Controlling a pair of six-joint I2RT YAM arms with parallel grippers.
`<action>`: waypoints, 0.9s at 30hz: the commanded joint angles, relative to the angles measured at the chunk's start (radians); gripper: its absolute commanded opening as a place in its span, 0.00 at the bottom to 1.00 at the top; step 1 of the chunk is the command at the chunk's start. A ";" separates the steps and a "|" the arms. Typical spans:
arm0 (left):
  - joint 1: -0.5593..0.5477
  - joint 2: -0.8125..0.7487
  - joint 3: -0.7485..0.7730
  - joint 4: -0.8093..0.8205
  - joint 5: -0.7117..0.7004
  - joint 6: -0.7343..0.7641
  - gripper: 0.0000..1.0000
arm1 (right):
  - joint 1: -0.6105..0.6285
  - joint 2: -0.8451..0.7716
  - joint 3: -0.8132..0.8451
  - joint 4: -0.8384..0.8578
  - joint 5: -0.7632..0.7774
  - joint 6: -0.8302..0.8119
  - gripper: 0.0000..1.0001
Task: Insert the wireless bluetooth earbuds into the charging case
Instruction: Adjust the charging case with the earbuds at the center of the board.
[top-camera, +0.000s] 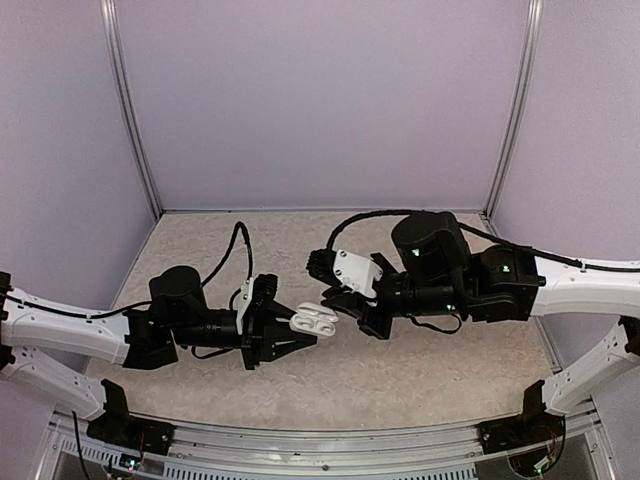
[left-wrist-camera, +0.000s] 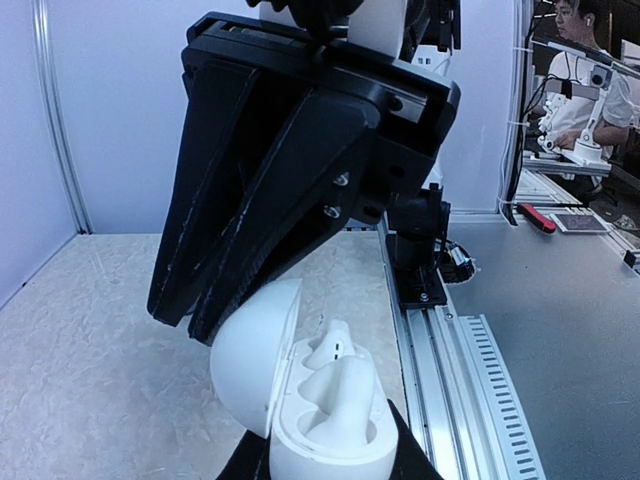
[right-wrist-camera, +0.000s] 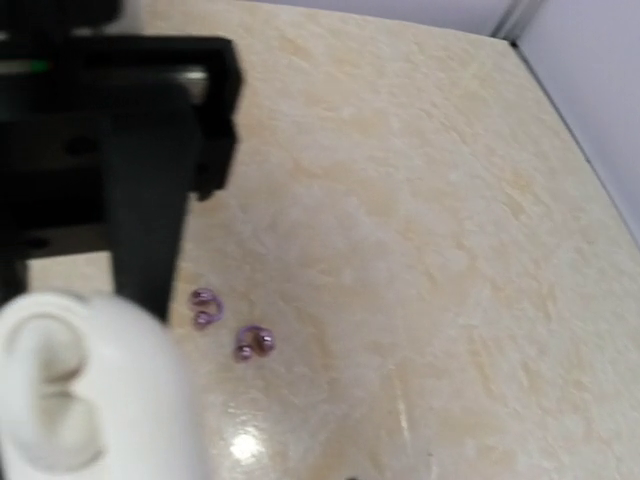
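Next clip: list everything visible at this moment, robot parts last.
charging case: one, white, lid open, held above the table in the left pincer
earbud slots: white, empty, in the case
purple earbuds: two, purple, lying close together on the table
table: one, beige speckled, under both arms
left pincer: one, black, clamped on the case
right pincer: one, black, tips close to the open lid; whether open or shut is unclear
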 joint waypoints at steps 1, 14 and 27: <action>0.002 -0.006 0.022 0.023 -0.011 -0.019 0.00 | 0.004 -0.020 0.000 0.008 -0.082 -0.021 0.13; 0.028 0.003 0.028 0.021 -0.028 -0.057 0.00 | 0.032 -0.061 -0.024 0.013 -0.154 -0.033 0.14; 0.032 0.010 0.036 0.015 -0.018 -0.067 0.00 | 0.038 -0.053 -0.042 0.035 -0.220 -0.020 0.16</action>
